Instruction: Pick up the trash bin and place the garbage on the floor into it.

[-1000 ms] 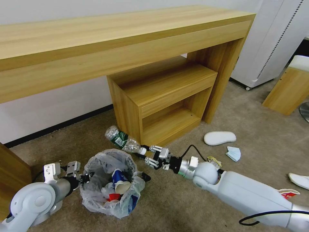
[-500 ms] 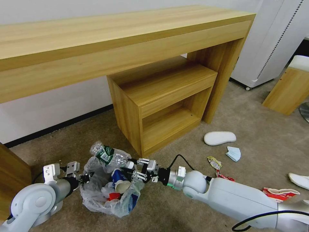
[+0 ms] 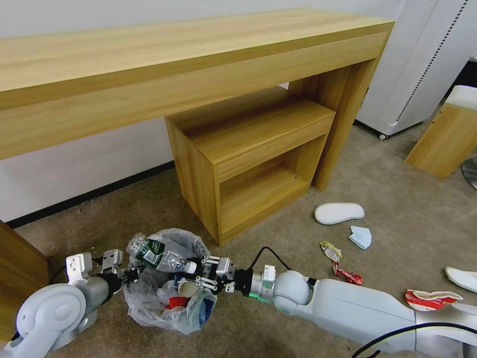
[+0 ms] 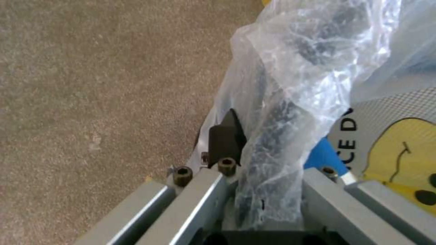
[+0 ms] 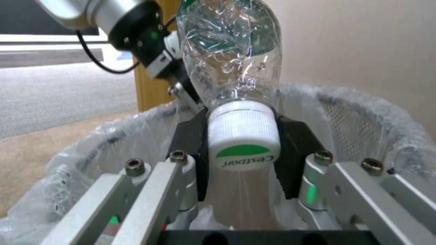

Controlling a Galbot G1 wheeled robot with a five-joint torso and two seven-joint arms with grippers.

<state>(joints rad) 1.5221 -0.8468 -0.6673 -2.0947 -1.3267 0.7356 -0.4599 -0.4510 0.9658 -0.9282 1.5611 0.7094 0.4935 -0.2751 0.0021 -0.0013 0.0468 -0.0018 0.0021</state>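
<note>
The trash bin (image 3: 149, 306), lined with a crinkled clear bag, rests on the beige floor (image 3: 278, 228). My left gripper (image 3: 130, 274) is shut on its rim and bag (image 4: 268, 149); one dark finger (image 4: 224, 137) presses the plastic. Above the bin mouth, my right gripper (image 3: 197, 270) is shut on the white cap (image 5: 243, 139) of a clear bottle (image 3: 159, 253) (image 5: 227, 58) lying sideways. Cups and red scraps lie inside the bin. More garbage is on the carpet: a white slipper (image 3: 339, 213), a blue mask (image 3: 361, 236), candy wrappers (image 3: 330, 250), a red wrapper (image 3: 349, 274) and a red-white bowl (image 3: 430, 300).
A long wooden desk (image 3: 189, 64) with a low open cabinet (image 3: 248, 164) stands just behind the bin. To the right are a white unit (image 3: 422, 64) on casters and a wooden stool (image 3: 447, 134). A second slipper (image 3: 462, 278) lies at the right edge.
My right gripper carried the bottle left and down, from beside the cabinet to over the bin mouth. The left gripper and the bin stayed put.
</note>
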